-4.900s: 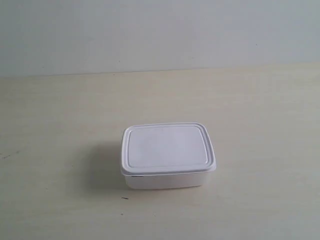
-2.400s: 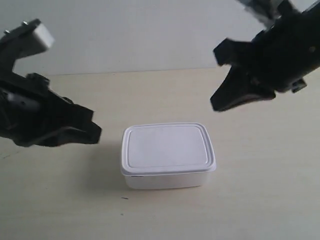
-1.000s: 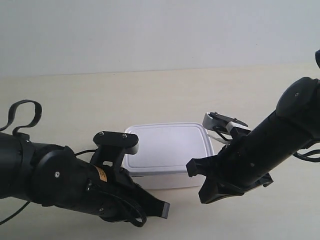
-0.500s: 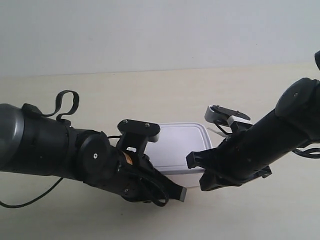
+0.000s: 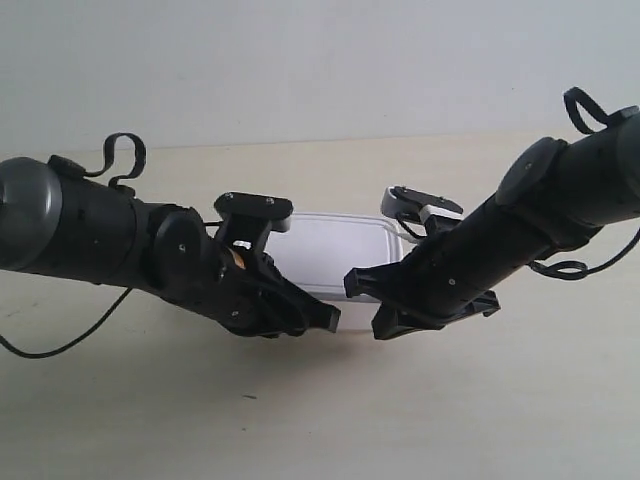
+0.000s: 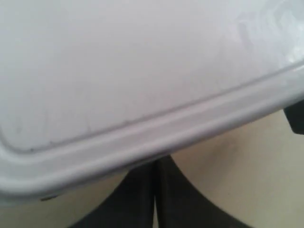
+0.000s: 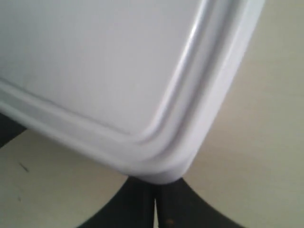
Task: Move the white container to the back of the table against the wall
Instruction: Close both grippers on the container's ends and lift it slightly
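The white container sits on the table, its front side hidden behind two black arms. The gripper of the arm at the exterior view's left meets its near edge. The other arm's gripper meets its near right corner. In the left wrist view my left gripper is shut, tips tucked under the rim of the container. In the right wrist view my right gripper is shut, tips under a rounded corner of the container. Neither holds anything. The wall rises behind.
Bare beige tabletop lies between the container and the wall. Loose black cables loop off both arms. A dark part at the left wrist view's edge looks like the other gripper.
The container has slid back toward the wall since a second ago. Both arms have advanced with it, tips staying against its front side, and stretched further over the table.
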You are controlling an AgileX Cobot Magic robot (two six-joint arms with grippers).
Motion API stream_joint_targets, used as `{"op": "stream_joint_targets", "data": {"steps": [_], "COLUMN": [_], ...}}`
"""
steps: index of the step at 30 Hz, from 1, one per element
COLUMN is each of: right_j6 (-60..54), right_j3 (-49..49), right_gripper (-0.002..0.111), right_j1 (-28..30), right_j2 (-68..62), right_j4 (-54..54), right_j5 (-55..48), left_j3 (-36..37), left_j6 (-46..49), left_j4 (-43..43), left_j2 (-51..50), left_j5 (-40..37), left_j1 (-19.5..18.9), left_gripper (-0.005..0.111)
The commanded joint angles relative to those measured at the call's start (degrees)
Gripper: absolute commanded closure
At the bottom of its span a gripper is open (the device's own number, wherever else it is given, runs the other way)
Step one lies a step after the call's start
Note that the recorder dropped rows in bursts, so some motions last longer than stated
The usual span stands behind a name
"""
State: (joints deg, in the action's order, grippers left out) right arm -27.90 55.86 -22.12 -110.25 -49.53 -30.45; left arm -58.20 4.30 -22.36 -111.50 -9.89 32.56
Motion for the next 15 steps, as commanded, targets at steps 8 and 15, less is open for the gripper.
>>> {"op": "stream_joint_targets", "data": {"steps": [8,15], "right_j6": [-0.6,0.0], "right_j3": [8.1,12.4], "right_gripper": [0.108,0.108], "right_j1": [-0.1,0.3], "right_j2": [-5.5,-7.9], "right_j4": [0.6,0.6], "right_j5": [1.7,1.8], "left_j3": [-6.1,-10.7], "left_j6": [0.0,0.0], "left_j4": [4.3,6.9], "left_j2": [-4.9,-7.4], "left_j5": [-1.1,-2.9], "left_j1": [-1.7,-4.7], "left_gripper": [0.107,0.107]}}
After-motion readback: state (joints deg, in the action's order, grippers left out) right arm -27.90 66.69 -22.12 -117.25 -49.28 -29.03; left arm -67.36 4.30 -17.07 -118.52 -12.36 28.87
